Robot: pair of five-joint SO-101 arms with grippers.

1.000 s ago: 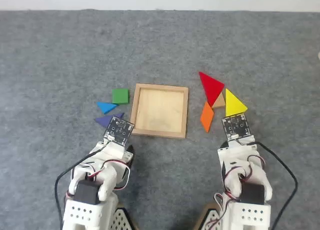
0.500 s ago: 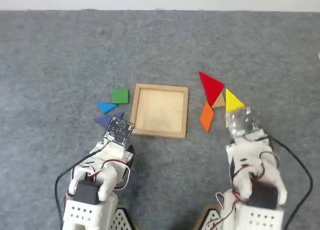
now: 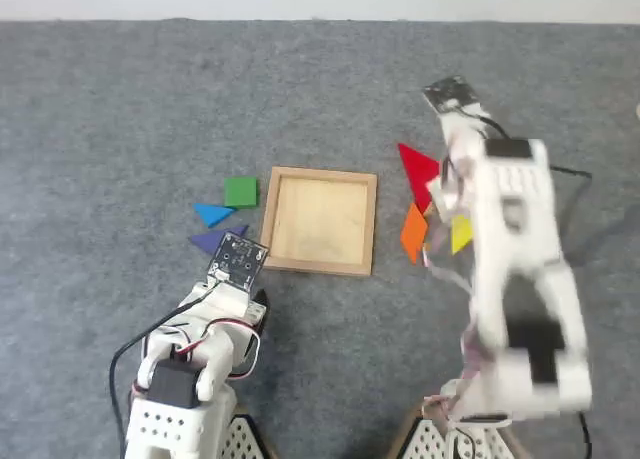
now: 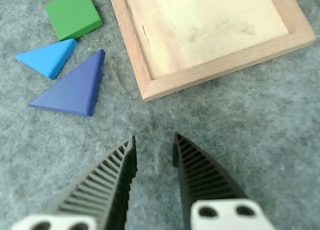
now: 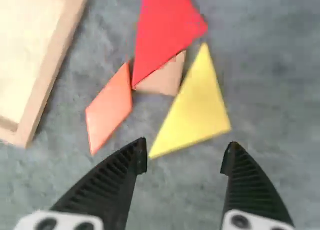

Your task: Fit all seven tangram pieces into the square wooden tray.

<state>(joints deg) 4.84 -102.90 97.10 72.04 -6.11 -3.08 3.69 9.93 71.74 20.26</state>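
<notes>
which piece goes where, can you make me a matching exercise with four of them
1 green square
2 dark blue triangle
3 orange piece
4 yellow triangle

a right of the tray, closest to it
b left of the tray, closest to the left gripper
c partly under the right arm
d left of the tray, farthest from the left gripper

Pairs: 1-d, 2-b, 3-a, 4-c

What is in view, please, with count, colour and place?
tray: one, pale wood, centre.
square: one, green, left of tray.
light-blue triangle: one, light blue, beside square.
dark-blue triangle: one, dark blue, beside that.
red triangle: one, red, right of tray.
tan triangle: one, tan, against red triangle.
parallelogram: one, orange, right of tray.
yellow triangle: one, yellow, beside tan triangle.
mat: one, grey, underneath.
left claw: one, black, open, near tray.
right claw: one, black, open, by yellow triangle.
</notes>
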